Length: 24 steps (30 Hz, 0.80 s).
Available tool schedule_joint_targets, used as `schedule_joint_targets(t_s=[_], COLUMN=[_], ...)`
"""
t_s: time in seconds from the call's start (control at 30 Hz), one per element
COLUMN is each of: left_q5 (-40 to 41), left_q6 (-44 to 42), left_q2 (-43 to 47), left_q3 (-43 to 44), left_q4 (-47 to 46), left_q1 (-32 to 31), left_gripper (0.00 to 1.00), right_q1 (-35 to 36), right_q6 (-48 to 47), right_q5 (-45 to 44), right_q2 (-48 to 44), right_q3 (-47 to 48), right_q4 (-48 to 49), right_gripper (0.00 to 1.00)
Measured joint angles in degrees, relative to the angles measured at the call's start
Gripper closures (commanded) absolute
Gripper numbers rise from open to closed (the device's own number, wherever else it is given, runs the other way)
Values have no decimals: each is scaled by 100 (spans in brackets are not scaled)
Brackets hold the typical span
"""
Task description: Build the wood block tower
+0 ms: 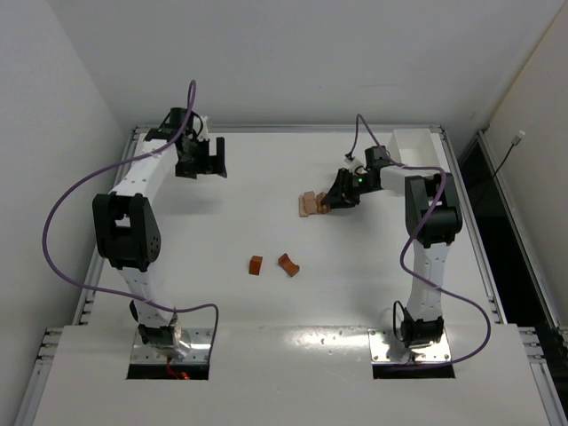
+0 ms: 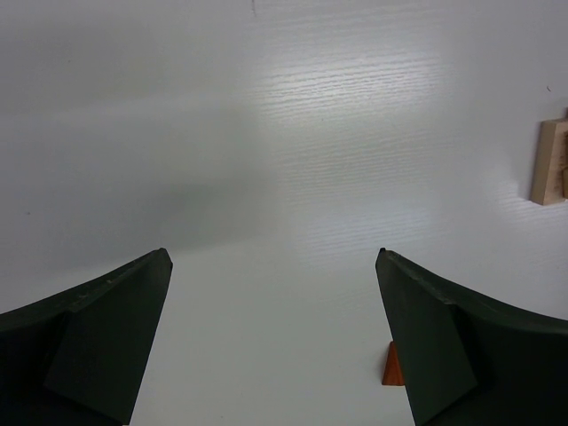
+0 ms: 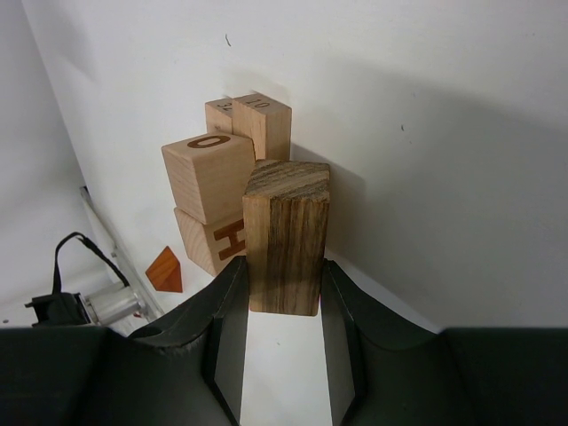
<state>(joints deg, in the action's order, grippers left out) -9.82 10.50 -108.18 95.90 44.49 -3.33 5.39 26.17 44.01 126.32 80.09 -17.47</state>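
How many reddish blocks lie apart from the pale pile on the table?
2. One reddish block lies in the open, the second block just right of it. The pale pile and the dark block in the right gripper may hide others.

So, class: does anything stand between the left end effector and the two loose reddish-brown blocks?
Nothing visible does. Only bare table lies between the open left end effector and the reddish-brown blocks; the pale stack sits off to the side.
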Motion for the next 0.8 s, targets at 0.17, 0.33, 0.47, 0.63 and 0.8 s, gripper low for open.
schedule_joint_targets(t_s=[0.17,0.33,0.47,0.63,0.8], left_q5=[0,0,0,0,0], left_q6=[0,0,0,0,0], left_q2=[-4,-33,-48,-50,-50], left_q3=[7,7,7,7,7], left_q4=[-2,0,4,7,4], left_q1=[0,0,0,0,0], left_gripper=[0,0,0,0,0], right_q1=[39,120,186,289,398], right_q6=[0,17,50,92,122], right_q5=[-2,11,9,7,0], right_q2=[2,11,13,17,20], right_q3=[0,0,0,0,0], right_q4=[7,50,81,111,122], right_gripper=[100,100,100,100,100])
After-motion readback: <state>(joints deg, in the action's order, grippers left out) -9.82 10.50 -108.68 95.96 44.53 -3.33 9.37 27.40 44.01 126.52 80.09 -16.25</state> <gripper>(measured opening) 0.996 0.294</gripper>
